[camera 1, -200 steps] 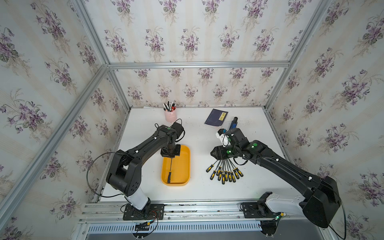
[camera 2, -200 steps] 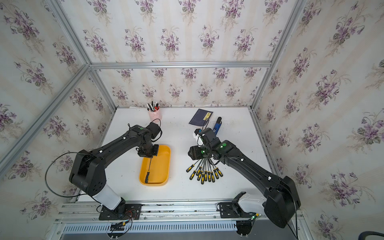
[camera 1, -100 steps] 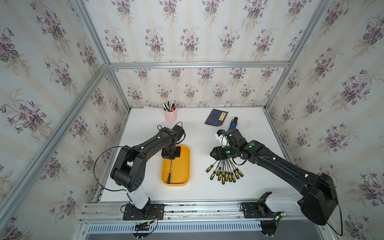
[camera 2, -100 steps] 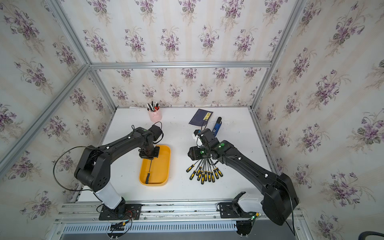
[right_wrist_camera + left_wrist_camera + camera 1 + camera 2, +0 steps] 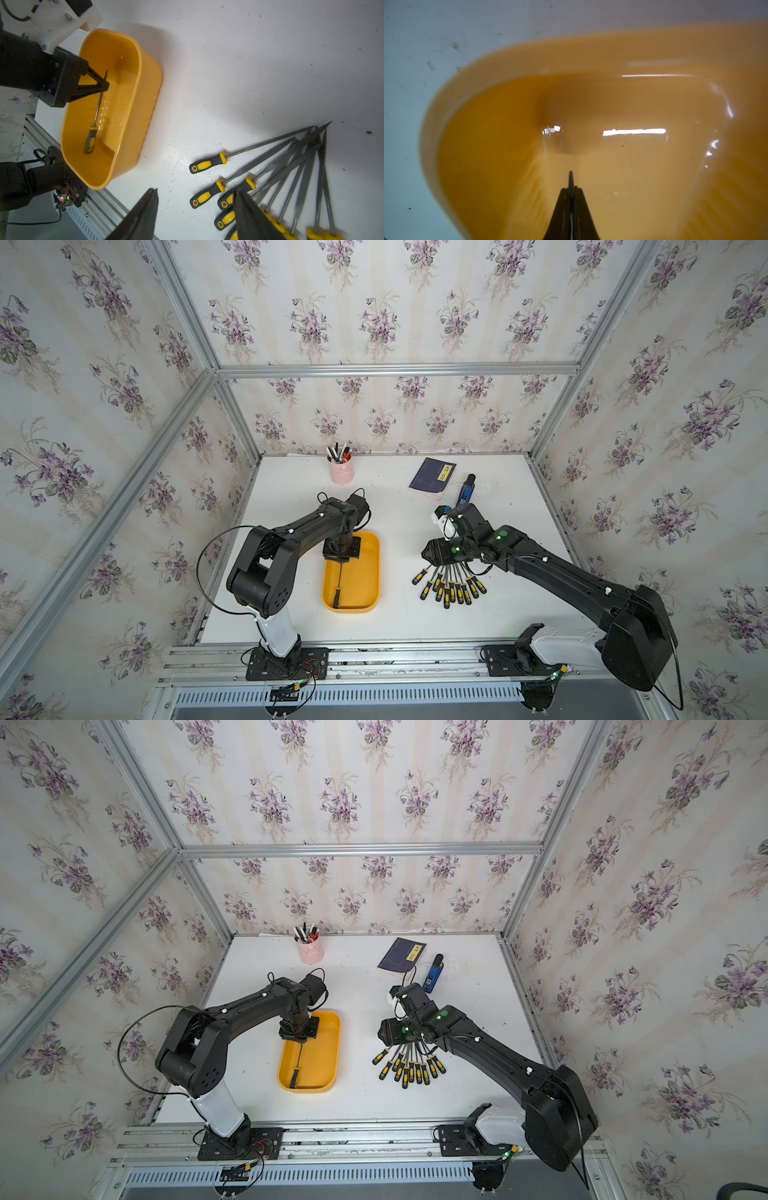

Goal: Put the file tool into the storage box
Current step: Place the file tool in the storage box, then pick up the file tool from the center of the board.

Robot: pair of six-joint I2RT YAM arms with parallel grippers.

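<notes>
Step in hand: putting file [image 5: 97, 108] into yellow box [image 5: 371, 572]. Left claw [image 5: 104, 84] pinched tight on file's thin metal end, low inside box. File's handle [image 5: 337, 598] rests at box's near end, by left wall; tip points far. File runs near-to-far, along box's long side. Next, likely: let go, lift up. Right claw [image 5: 195, 216] apart, empty, above other files [image 5: 451, 585] on table [image 5: 399, 626].
</notes>
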